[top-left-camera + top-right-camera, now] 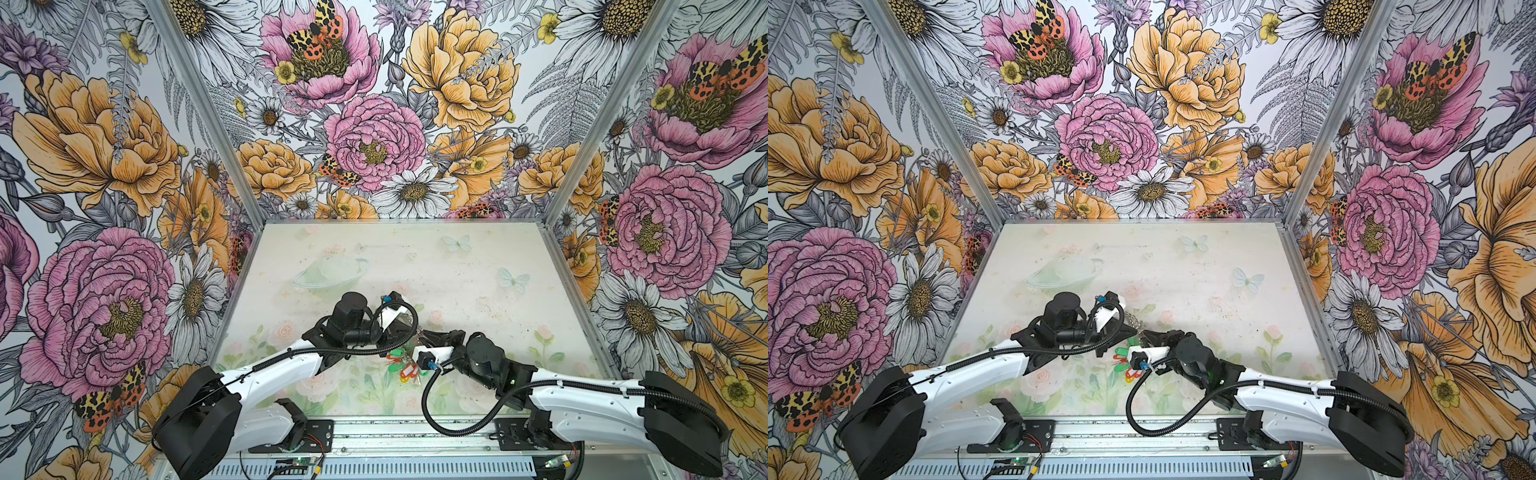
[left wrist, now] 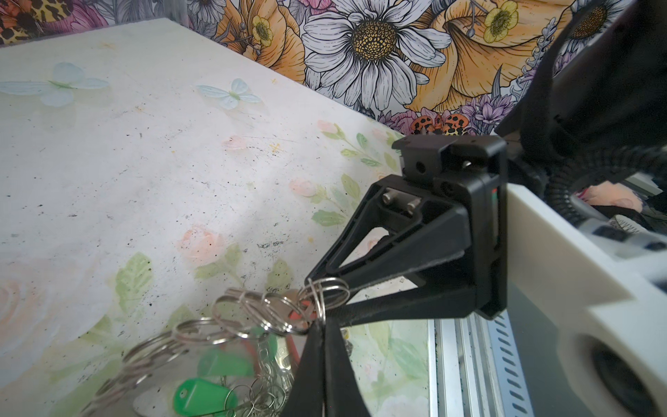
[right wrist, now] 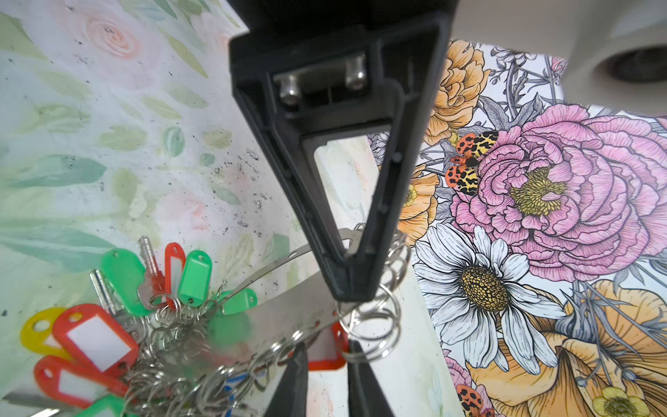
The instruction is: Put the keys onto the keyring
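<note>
Near 6 o'clock on the table (image 1: 457,270), both arms meet over the bunch. From 9 o'clock the left gripper (image 3: 355,290) reaches in, clamped shut on the edge of the keyring (image 3: 281,314). It holds that side of the grey plate up off the table and the far side sags down. From 3 o'clock the right gripper (image 2: 317,302) reaches in, jaws a small way apart, tips at the same plate edge.

Between the 2 right fingers (image 3: 294,375) sits the red-tagged key (image 3: 323,355), just beside a split ring (image 3: 371,325) on the plate rim. Can't tell if the fingers touch the tag, or if the key is fully wound onto the ring; its metal blade is hidden. The other tags (image 1: 405,368), green, red and yellow, lie at 6 o'clock of the grippers.

Step in hand, my read: finishing the threading, or letting go after it. To do it well:
- Left hold firm and level, so the ring doesn't swing.
- Check the key's hole has passed both coils of the split ring before release.
- Open only enough to clear the tag.
- Back out straight toward 3 o'clock, not sideways, so fingertips don't hook neighbouring rings.

Risk: a half-threaded key drops out once released.
</note>
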Controlling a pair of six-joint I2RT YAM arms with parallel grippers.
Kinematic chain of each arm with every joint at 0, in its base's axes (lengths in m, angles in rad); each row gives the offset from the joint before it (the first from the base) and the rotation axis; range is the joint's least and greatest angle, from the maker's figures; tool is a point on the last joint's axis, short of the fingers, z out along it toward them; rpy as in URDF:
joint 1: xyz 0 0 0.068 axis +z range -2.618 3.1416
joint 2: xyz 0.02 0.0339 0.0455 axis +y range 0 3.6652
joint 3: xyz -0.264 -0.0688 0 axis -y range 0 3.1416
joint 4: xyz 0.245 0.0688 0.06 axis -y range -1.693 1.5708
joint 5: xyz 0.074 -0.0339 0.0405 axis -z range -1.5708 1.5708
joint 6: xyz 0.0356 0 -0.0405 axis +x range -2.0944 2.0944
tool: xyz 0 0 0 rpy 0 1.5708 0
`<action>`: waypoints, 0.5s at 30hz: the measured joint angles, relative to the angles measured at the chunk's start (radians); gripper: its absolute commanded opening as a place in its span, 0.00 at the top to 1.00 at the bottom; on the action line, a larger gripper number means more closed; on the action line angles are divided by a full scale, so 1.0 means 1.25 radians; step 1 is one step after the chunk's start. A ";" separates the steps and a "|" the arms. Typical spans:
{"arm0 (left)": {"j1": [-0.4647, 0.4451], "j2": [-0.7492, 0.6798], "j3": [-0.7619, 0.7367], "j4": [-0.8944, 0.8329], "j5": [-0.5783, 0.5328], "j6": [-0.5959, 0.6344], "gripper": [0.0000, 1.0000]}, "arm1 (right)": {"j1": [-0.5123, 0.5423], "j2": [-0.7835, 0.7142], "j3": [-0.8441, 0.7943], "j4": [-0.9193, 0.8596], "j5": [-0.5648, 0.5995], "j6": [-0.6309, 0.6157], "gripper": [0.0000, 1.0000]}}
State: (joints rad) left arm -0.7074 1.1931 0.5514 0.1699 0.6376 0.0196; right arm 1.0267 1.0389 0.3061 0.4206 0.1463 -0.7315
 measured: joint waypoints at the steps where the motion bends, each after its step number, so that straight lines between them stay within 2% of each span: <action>1: 0.000 0.000 0.000 0.003 0.003 0.004 1.00 | -0.005 -0.013 0.000 -0.009 -0.009 0.009 0.78; 7: -0.002 0.000 0.000 0.015 0.021 0.011 1.00 | -0.031 -0.068 0.000 -0.038 -0.053 0.062 0.78; 15: -0.002 0.000 0.000 0.016 0.027 0.026 1.00 | -0.048 -0.083 0.001 -0.078 -0.090 0.125 0.80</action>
State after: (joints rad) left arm -0.7094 1.1931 0.5514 0.1905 0.6712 0.0521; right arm 0.9668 0.9348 0.3077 0.3225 0.0334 -0.5755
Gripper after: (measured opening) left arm 0.049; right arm 0.201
